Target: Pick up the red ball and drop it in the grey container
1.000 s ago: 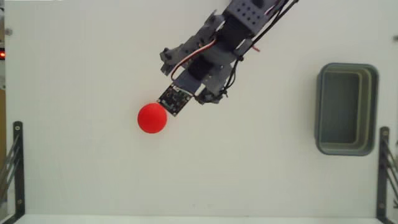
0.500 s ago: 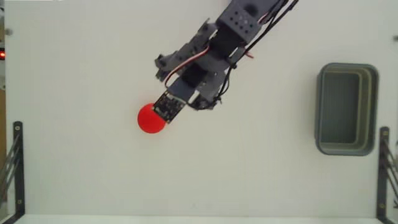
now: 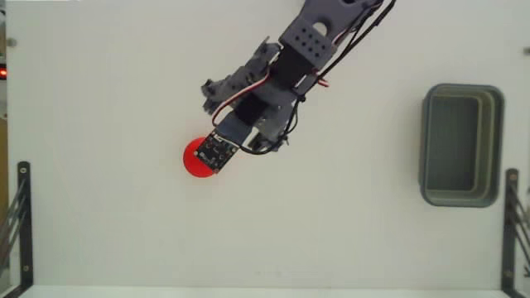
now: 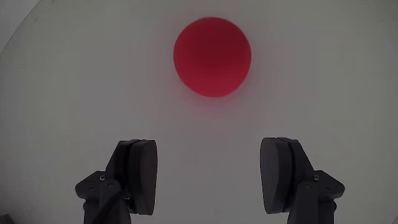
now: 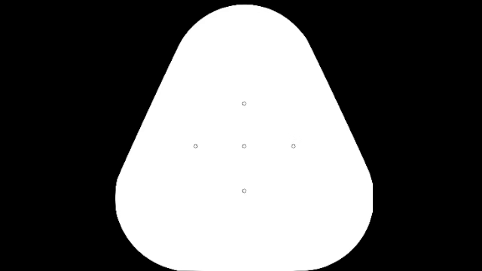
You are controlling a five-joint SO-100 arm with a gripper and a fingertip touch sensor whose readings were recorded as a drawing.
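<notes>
The red ball (image 3: 191, 162) rests on the white table left of centre in the fixed view, its right part covered by my arm's camera board. My gripper (image 3: 212, 152) is still short of it, reaching in from the top right. In the wrist view the ball (image 4: 212, 56) lies ahead of the gripper (image 4: 211, 177), centred between the two dark fingers (image 4: 140, 173), which stand wide apart and empty: the gripper is open. The grey container (image 3: 426, 149) sits at the right side of the table, far from the ball, with its hollow showing nothing inside.
Black metal brackets stand at the table's lower left edge (image 3: 20, 217) and lower right edge (image 3: 513, 222). The arm's body and cables (image 3: 315, 37) cross the top centre. The table surface is plain white.
The arm has moved down and left, closer to the ball, so the camera board now covers more of the ball. Ball and container have not moved.
</notes>
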